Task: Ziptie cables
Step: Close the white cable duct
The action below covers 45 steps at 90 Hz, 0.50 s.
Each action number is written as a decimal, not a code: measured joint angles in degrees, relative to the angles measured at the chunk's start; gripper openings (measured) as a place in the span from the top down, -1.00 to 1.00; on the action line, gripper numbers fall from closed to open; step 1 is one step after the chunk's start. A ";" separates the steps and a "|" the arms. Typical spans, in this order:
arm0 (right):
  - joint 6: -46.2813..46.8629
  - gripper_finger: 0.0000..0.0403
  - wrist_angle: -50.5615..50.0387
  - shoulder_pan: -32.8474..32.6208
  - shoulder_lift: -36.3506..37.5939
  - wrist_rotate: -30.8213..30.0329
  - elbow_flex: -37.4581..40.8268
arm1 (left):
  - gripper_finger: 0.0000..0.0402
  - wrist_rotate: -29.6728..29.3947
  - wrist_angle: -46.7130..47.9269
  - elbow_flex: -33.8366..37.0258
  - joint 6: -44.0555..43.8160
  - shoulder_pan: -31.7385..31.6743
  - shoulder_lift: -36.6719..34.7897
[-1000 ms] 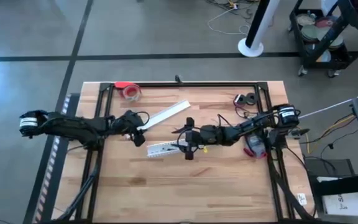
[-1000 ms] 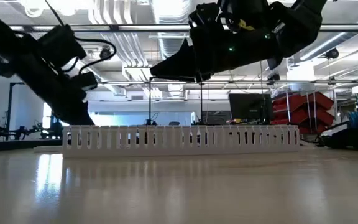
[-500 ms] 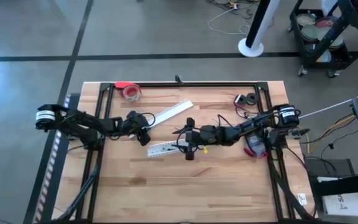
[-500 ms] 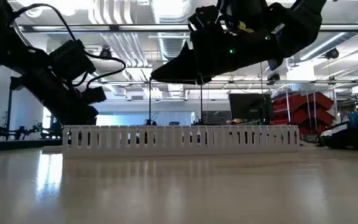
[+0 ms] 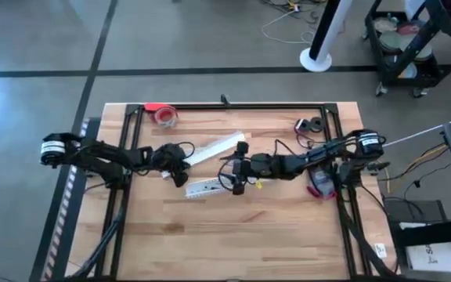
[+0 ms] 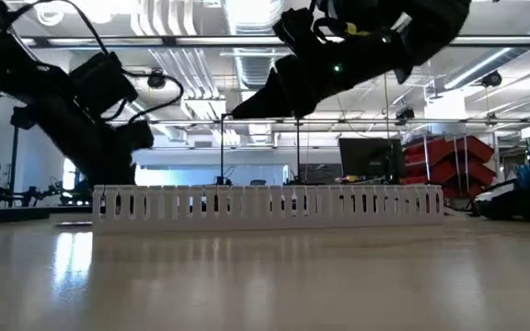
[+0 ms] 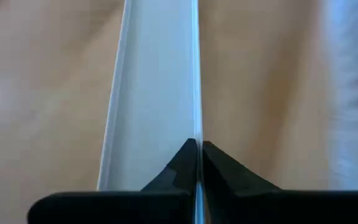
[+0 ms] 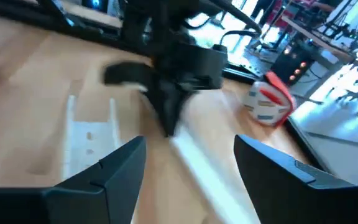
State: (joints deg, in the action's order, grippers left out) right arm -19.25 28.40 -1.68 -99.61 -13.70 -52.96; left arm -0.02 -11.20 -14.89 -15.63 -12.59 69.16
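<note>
My left gripper [image 5: 183, 166] reaches in from the table's left and is shut on a long white flat strip [image 5: 216, 147], which runs slanting toward the far right. My right gripper [image 5: 238, 168] hovers open above mid-table, just right of that strip, holding nothing; its wrist view shows its fingers [image 8: 122, 167] wide apart. A white slotted duct [image 5: 203, 187] lies on the wood just nearer than both grippers, resting on its long side [image 6: 265, 200]. I can make out thin cables in the high view. My left gripper pinches one long edge of the white strip [image 7: 196, 127] between its two fingertips, close to the strip's near-left end. The fingers point along the strip's length. Whether the strip's far end rests on the table cannot be told.
At the far left stands a red tape roll [image 5: 165, 115]; two small black rolls [image 5: 312, 124] are at the far right. A red-handled tool [image 5: 320, 185] lies by the right arm's base. A black frame [image 5: 233, 106] borders the table, with bare wood along the near side.
My left gripper has moved toward the table's right and a little nearer, carrying the held end of the white strip with it; the strip has shifted rightward. My right gripper has risen and tipped slightly, edging toward the far edge.
</note>
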 joint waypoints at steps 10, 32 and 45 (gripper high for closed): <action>-5.63 -0.21 -6.55 0.70 0.10 -0.02 -2.53 | 1.00 1.90 3.53 -1.15 -0.54 -0.26 -5.39; -15.11 -0.40 -11.58 1.68 -3.94 0.01 -8.15 | 1.00 4.90 8.81 -4.62 -5.82 -1.40 -13.04; -21.85 -0.39 -12.25 1.67 -7.58 -3.25 -11.53 | 1.00 8.99 9.44 -6.00 -9.90 -1.98 -14.27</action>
State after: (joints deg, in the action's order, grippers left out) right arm -41.10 16.15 -0.01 -107.20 -16.95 -64.49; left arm 8.97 -1.76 -20.89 -25.53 -14.57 54.89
